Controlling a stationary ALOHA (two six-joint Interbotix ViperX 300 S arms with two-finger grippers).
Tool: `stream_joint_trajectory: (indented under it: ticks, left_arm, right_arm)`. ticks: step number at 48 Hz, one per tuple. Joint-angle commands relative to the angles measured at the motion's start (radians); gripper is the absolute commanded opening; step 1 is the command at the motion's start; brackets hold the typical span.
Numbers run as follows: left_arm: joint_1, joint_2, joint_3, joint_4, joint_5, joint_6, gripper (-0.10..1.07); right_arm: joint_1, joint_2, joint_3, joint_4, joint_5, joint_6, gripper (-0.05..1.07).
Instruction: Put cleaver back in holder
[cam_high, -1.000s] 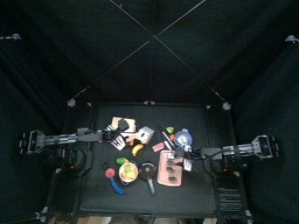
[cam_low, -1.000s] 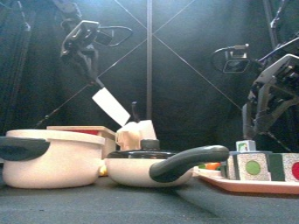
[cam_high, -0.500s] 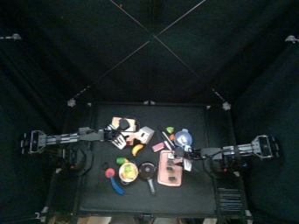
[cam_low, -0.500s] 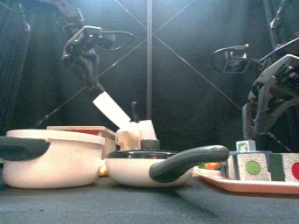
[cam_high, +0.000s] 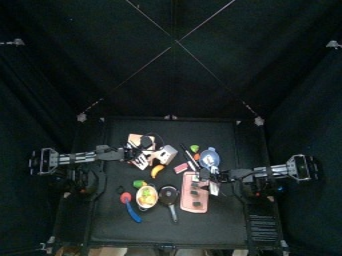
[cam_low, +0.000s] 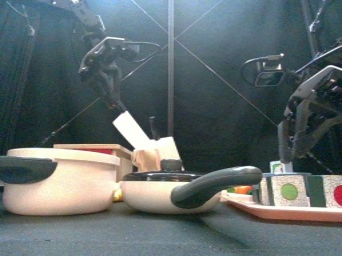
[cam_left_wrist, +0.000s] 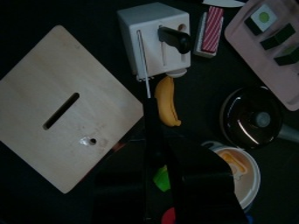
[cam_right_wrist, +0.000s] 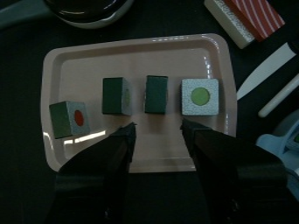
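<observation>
Currently the left gripper (cam_low: 110, 100) hangs above the tabletop at about 10 o'clock from its centre, pinching the cleaver (cam_low: 131, 131) by its upper end. The pale blade slants down toward 4 o'clock, its low corner just above the holder (cam_left_wrist: 149, 48), which stands near 12 o'clock with 1 black handle in it. I see the right gripper (cam_right_wrist: 158, 131) spread wide over the pink tray (cam_right_wrist: 140, 42) at 4 o'clock.

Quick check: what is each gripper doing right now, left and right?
Left gripper: closed on the cleaver, which is held up in the air.
Right gripper: open, holding nothing, above the pink tray.
</observation>
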Motion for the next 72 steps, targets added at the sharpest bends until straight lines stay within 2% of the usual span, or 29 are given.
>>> stream_joint_trajectory:
  ticks: [1,14,34,39,43,48,72]
  left_arm:
    - [0.015,0.012,-0.049,0.006,0.0,0.008,0.43]
    - [0.034,0.081,-0.097,-0.006,0.048,0.074,0.43]
    - [0.064,0.176,-0.192,-0.006,0.052,0.146,0.44]
    - [0.066,0.207,-0.218,-0.003,0.054,0.16,0.52]
    - [0.064,0.233,-0.241,-0.003,0.077,0.198,0.73]
    - [0.061,0.236,-0.242,0.006,0.081,0.204,0.84]
    - [0.054,0.225,-0.242,0.031,0.081,0.198,0.85]
  right_arm:
    - [-0.003,-0.008,-0.017,0.0,-0.006,-0.002,0.82]
    - [-0.003,-0.008,-0.026,0.0,-0.011,-0.002,0.82]
    - [-0.003,0.003,-0.026,-0.008,-0.02,-0.002,0.82]
    - [-0.003,0.008,-0.025,-0.006,-0.02,-0.002,0.82]
    - [-0.003,0.012,-0.023,-0.006,-0.02,-0.002,0.82]
    - [-0.003,0.014,-0.021,-0.005,-0.02,-0.002,0.82]
    - [-0.003,0.014,-0.023,-0.003,-0.02,-0.002,0.82]
